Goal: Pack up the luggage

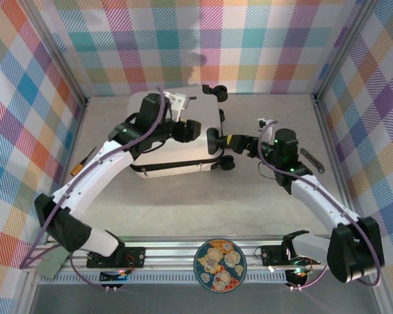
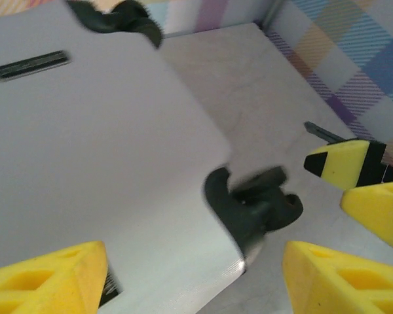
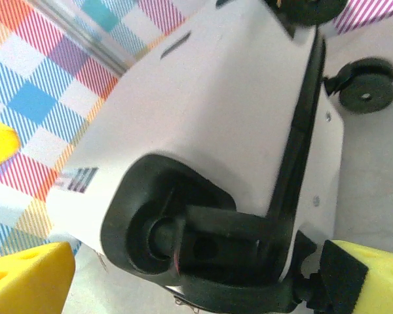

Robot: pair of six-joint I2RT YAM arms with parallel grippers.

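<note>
On the table [image 1: 183, 209], a little toward 12 o'clock from its middle, we see the luggage [image 1: 177, 147] lying flat and closed, white shell up, with the black zipper band along its 6 o'clock side. Its wheels are on the 3 o'clock end: one wheel [image 1: 217, 91] at about 1 o'clock of the case and another [image 1: 227, 163] at about 4 o'clock.

We see the left gripper [image 1: 187, 129] over the lid, near the 3 o'clock edge. From the left wrist, its yellow fingertips [image 2: 65, 275] stand wide apart, and they hold nothing; below them are the white corner of the case and one black wheel [image 2: 252, 203].

We see the right gripper [image 1: 214, 140] at the 3 o'clock end of the case, between the two wheels. From the right wrist, its fingertips [image 3: 26, 278] are also spread wide, with a black wheel housing [image 3: 183, 235] between them. We cannot tell if a pad touches it.

At 6 o'clock, on the rail between the arm bases, lies a round patterned plate [image 1: 219, 263].
</note>
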